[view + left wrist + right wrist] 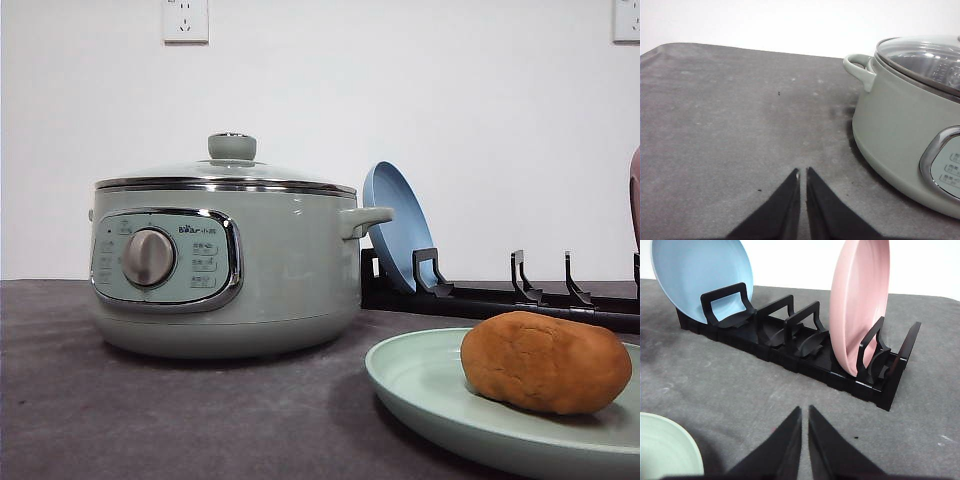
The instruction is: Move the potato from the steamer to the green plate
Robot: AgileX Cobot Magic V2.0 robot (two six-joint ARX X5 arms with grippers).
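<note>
**Potato on green plate, steamer lidded**

The orange-brown oblong potato (545,362), matte with a slightly creased skin, lay on the wide shallow pale mint-green glossy plate (420,385), right of the round pale sage-green steamer pot (225,265). The steamer's knobbed glass lid (231,165) sat on, chrome-rimmed panel and silver dial (148,257) facing the camera. Behind stood a black plastic slotted rack (805,347) holding a smooth blue plate (702,277) and a pink plate (860,302), both on edge. Dark grey mottled tabletop (730,125) looked rough. The left gripper (803,172) had its black pointed jaws closed together, grasping nothing, over bare table beside the steamer. The right gripper (805,410) was likewise clenched and empty, near the rack.
</note>
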